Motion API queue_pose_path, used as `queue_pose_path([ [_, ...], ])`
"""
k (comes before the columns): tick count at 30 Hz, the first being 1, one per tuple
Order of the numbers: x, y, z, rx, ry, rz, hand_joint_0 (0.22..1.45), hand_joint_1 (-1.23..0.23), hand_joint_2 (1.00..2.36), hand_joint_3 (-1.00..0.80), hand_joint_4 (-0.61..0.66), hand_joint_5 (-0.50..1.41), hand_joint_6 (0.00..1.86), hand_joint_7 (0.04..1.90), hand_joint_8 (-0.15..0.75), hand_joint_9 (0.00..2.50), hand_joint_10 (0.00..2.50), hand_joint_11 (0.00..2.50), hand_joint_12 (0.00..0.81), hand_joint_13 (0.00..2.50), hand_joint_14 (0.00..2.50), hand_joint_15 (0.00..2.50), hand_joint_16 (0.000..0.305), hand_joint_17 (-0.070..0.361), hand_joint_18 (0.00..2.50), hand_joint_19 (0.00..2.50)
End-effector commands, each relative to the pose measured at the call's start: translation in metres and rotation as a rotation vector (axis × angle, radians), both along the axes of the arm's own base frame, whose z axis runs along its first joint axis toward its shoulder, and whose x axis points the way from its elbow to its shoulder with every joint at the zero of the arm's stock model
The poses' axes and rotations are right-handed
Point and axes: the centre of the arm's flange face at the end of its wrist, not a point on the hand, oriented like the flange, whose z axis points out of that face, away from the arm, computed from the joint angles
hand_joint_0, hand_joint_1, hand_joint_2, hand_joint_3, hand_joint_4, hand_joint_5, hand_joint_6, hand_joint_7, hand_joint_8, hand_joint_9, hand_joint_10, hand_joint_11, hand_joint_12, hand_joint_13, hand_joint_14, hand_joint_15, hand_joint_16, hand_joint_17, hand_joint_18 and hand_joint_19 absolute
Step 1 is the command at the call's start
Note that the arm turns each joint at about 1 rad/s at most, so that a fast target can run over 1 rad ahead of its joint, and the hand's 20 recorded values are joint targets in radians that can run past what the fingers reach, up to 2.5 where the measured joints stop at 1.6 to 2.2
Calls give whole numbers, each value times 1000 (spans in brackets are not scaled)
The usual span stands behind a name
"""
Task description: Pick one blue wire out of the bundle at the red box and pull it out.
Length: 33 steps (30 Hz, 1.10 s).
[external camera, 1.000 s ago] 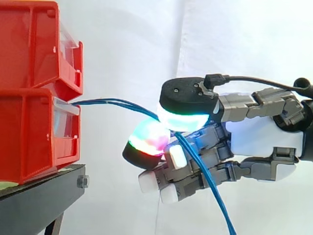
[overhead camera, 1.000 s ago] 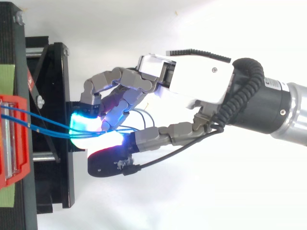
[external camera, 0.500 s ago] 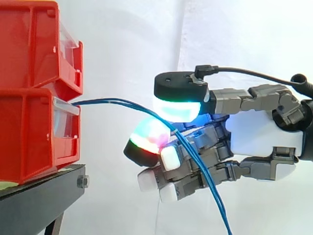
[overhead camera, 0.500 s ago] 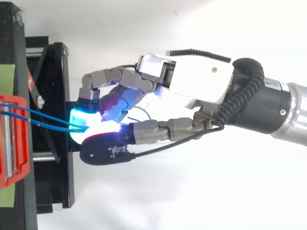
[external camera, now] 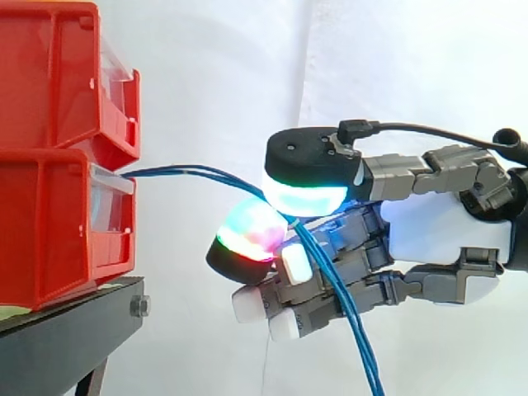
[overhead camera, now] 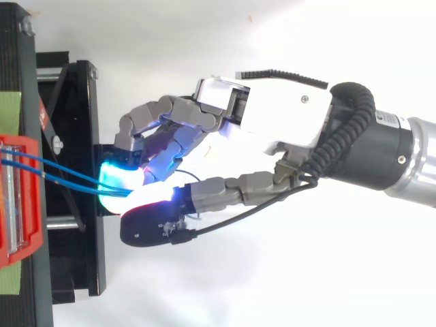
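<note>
Hand [external camera: 429, 227] is closing again: its thumb, lifted a moment ago, is pinching the blue wires [external camera: 198, 171] against a curled finger, right of the red box [external camera: 49, 223]. Several strands seem caught, not one.

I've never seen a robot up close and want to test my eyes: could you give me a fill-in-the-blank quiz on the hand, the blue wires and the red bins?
1. The blue wires come out of the ____ of the two stacked red bins.
2. The bins rest on a stand coloured ____.
3. The hand pinches the wires between glowing pads, one above them and one ____.
4. Past the pinch, the wires hang ____.

Missing words: lower; black; below; down.
</note>
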Motion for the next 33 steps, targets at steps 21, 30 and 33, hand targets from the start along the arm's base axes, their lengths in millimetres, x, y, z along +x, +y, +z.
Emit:
queue_pose_path([
  [21,0,-1,0,0,-2,-1,531,-564,1009,-259,244,-68,726,1028,317,1153,26,643,440,728,18,421,73,165,471,537],
  [30,0,0,0,0,-2,0,545,-755,1088,-46,225,-136,931,763,377,1155,27,847,484,765,16,435,81,182,557,499],
  [33,0,-1,0,2,-2,-1,563,-785,1044,-38,269,-156,939,720,373,1121,26,898,478,749,19,444,80,181,546,502],
])
